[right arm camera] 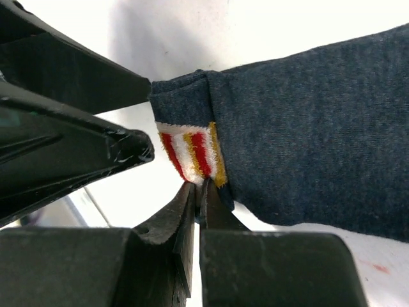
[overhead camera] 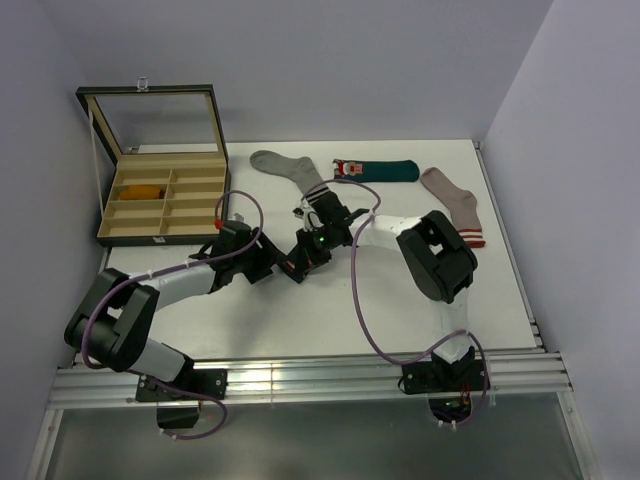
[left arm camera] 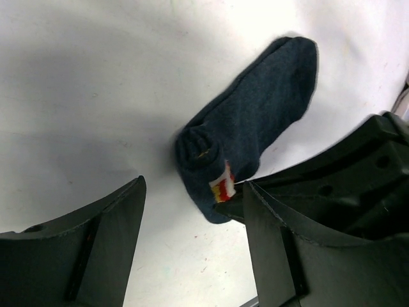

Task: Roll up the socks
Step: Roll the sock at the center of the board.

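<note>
The roll of the navy sock (left arm camera: 255,115) is only just begun. One end is turned over into a short, thick fold, and a red, white and yellow striped patch (right arm camera: 192,150) shows on the fold's outer face. The rest lies flat on the table (left arm camera: 96,96).

The right tool (right arm camera: 197,192) has its fingers pressed together on the fold's lower edge, just under the patch, and seems to pinch a thin bit of fabric there. The left tool (left arm camera: 193,192) stands spread, one finger on each side of the folded end, and grips nothing.

The sock lies in the middle of the table under both tools, on the near side of the grey sock (overhead camera: 285,165) and the teal sock (overhead camera: 385,170). The top view hardly shows it.

Its long axis runs from the folded end, close to the left tool, to the rounded end pointing away from that tool. That looks like right and far, though the covered top view leaves this unsure.

Next, I judge, the fold must be turned over again toward the rounded end. The left tool would have to close on the fold, or pin it, so it does not spring open. The teal sock lies flat, still unrolled. A mustard sock (overhead camera: 140,190) sits in the box (overhead camera: 160,238) at far left.
</note>
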Action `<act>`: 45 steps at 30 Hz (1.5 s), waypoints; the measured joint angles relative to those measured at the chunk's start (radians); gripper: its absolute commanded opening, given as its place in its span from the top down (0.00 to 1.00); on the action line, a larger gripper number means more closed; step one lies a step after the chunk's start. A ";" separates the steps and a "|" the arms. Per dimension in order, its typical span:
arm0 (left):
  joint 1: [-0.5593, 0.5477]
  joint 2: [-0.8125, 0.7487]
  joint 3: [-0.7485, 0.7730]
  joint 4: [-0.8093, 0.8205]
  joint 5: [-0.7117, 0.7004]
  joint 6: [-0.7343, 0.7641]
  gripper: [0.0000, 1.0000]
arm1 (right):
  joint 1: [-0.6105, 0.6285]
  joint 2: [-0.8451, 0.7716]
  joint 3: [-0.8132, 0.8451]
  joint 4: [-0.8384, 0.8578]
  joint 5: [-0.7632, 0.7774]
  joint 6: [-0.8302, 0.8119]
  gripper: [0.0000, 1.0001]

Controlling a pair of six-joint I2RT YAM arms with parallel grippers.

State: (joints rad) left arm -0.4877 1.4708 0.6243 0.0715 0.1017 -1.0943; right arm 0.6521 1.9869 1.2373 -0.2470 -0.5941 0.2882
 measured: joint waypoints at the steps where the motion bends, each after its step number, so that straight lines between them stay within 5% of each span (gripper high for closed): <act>1: 0.000 0.000 0.000 0.004 0.003 0.000 0.34 | -0.011 0.009 0.001 0.003 -0.029 0.011 0.99; 12: -0.009 0.059 0.000 0.065 0.018 0.000 0.38 | -0.101 0.083 0.021 -0.004 -0.222 0.088 0.95; 35: -0.054 0.118 0.012 0.112 -0.029 -0.116 0.50 | -0.108 0.113 0.045 -0.022 -0.257 0.107 0.94; 45: -0.047 0.216 0.094 0.110 0.002 -0.126 0.76 | -0.113 0.062 -0.052 0.104 -0.230 0.171 0.80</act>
State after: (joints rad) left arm -0.5343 1.6863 0.7181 0.1814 0.1040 -1.2201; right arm 0.5388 2.0487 1.1854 -0.1432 -0.8238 0.4587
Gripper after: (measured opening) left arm 0.292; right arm 0.160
